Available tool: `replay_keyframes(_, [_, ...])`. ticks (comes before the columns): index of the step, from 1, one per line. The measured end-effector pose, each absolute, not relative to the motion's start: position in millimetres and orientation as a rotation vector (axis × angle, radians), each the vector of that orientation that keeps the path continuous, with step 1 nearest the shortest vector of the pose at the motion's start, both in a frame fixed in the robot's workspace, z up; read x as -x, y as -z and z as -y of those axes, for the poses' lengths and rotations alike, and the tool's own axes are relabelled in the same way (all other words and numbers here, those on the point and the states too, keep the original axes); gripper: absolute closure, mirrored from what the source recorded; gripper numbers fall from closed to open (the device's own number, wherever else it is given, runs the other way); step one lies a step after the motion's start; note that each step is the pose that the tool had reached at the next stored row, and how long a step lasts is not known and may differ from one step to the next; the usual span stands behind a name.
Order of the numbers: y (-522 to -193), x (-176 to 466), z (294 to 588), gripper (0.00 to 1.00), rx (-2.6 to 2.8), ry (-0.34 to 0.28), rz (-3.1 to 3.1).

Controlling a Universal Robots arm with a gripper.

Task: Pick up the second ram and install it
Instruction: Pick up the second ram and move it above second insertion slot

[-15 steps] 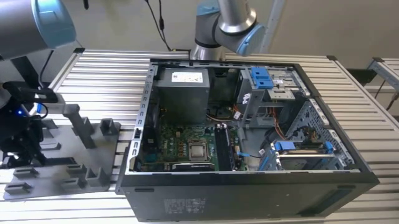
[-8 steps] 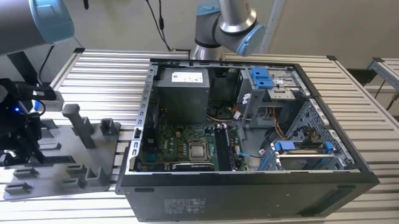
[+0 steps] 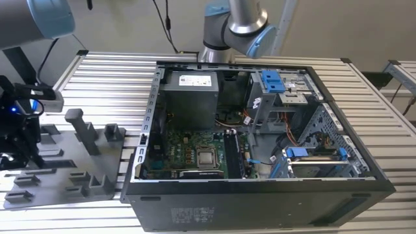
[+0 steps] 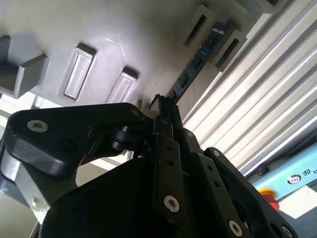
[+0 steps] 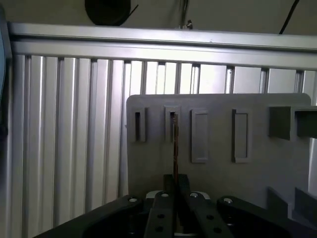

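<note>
Pinched in the gripper [image 5: 174, 181], jaws clamped tight on it: the second ram [image 5: 175, 144], thin edge up, far end at a slot in the grey holder tray [image 5: 218, 178]. Open room on both sides of it. Underneath, a ribbed metal table [image 5: 74, 124].

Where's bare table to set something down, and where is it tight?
Bare slats lie beyond the tray, beside the case, on the exterior view's left. A narrower strip runs past the case on that view's right. Crowded: the tray, where the gripper is shut on the ram, and the case's inside.
</note>
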State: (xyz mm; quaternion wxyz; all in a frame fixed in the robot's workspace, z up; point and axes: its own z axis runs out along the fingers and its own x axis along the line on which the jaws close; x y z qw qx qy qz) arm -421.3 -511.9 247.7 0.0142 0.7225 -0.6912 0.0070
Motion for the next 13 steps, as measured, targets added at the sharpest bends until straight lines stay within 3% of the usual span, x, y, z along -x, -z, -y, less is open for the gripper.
replay_keyframes(13, [-269,421,512,0.86,-2.249,-0.022,2.152])
